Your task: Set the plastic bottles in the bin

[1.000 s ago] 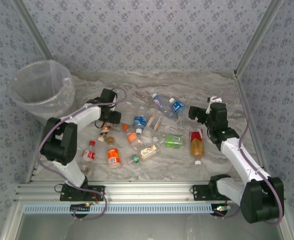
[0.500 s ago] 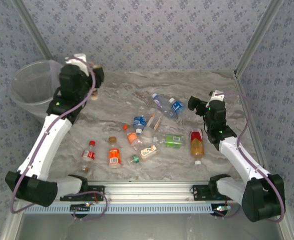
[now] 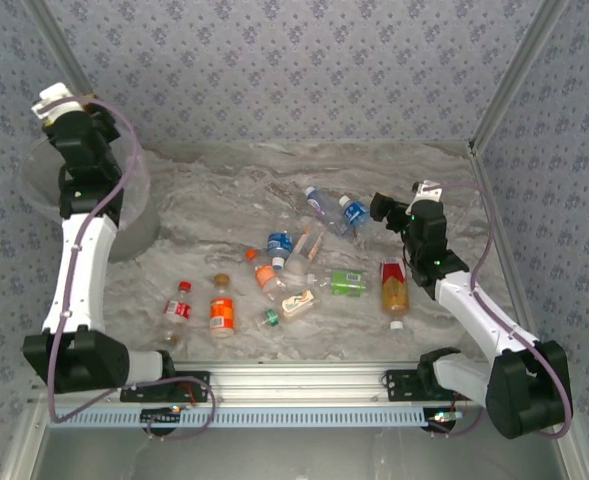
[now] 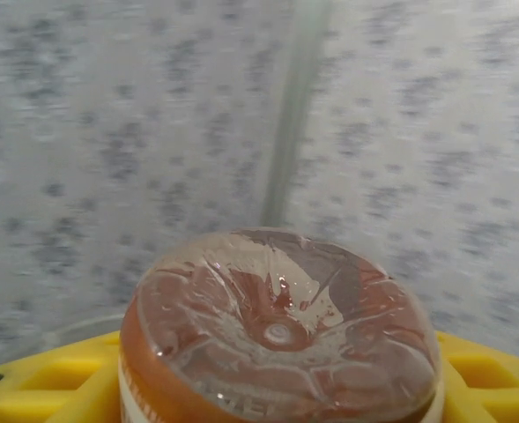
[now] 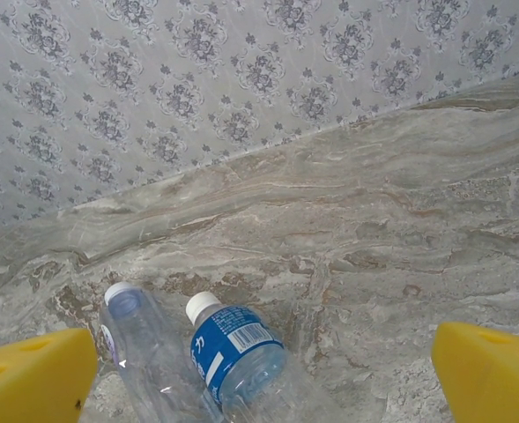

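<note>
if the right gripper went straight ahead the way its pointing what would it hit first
Most likely the back wall, after passing over the blue-labelled bottle lying ahead of the open right gripper, slightly left of its centre line, a clear bottle beside it. Depth is unclear, so it might touch the table first.

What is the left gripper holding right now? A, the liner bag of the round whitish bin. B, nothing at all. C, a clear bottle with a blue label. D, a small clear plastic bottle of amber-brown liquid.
D: in the left wrist view the small clear plastic bottle of amber-brown liquid sits base-first between the left gripper's yellow fingers.
</note>
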### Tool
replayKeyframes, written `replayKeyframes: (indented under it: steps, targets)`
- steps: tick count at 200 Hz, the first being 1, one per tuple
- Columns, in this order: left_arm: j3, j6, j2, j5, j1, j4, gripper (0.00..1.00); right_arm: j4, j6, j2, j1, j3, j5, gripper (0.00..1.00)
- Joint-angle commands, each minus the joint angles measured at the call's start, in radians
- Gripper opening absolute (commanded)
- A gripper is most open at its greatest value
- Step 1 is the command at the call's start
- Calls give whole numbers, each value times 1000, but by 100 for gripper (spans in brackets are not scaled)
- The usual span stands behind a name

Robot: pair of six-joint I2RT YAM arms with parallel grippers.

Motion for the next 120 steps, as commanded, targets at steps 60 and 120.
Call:
replayKeyframes:
  steps: [60,120]
  targets:
    - [-15,-311,112,135,159,-313,60,-37,-38,66,26,78,-7,100]
    - [61,-379,210,143,173,-524,67,-51,-40,93,59,95,2,100]
